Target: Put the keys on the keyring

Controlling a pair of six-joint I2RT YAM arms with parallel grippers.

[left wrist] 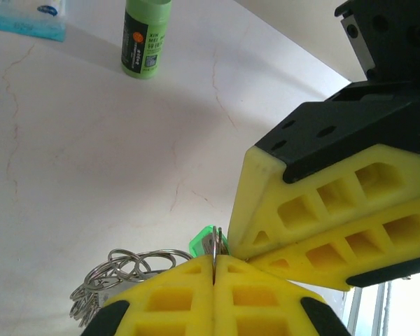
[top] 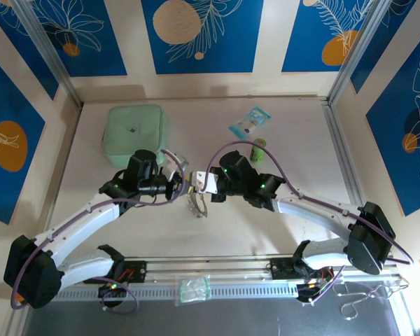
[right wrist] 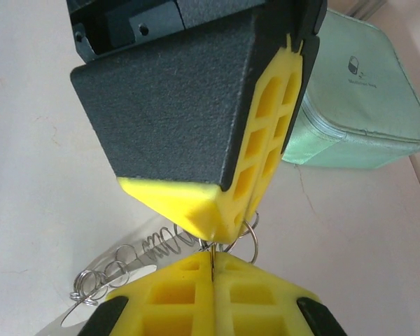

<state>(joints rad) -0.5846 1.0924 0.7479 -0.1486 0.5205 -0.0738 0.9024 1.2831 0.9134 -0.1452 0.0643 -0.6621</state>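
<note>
Two grippers meet tip to tip over the middle of the table [top: 266, 224], and both are closed. The left gripper [left wrist: 214, 271] has its yellow fingers [left wrist: 168, 297] pressed together on a thin metal sliver [left wrist: 213, 250] that stands on edge in the seam between them. The right gripper [right wrist: 213, 271] pinches a similar thin piece of metal in the same way. Whether either piece is a key's blade or part of the wire cannot be told.

In the left wrist view the green key [left wrist: 203, 242] shows as a small plastic head just beside the sliver, between the two sets of fingertips. In the right wrist view a round ring [right wrist: 247, 236] hangs at the left gripper's fingertips.

The keyring [left wrist: 115, 276] trails away from the pinch, its small shiny rings bunched close by the fingers. From above it lies just below the meeting point of the two arms.

Farther out, a green cylinder [left wrist: 145, 38] stands upright, with a blue packet [left wrist: 28, 17] lying near it. A pale green zipped case [right wrist: 357, 105] sits behind the left gripper.
</note>
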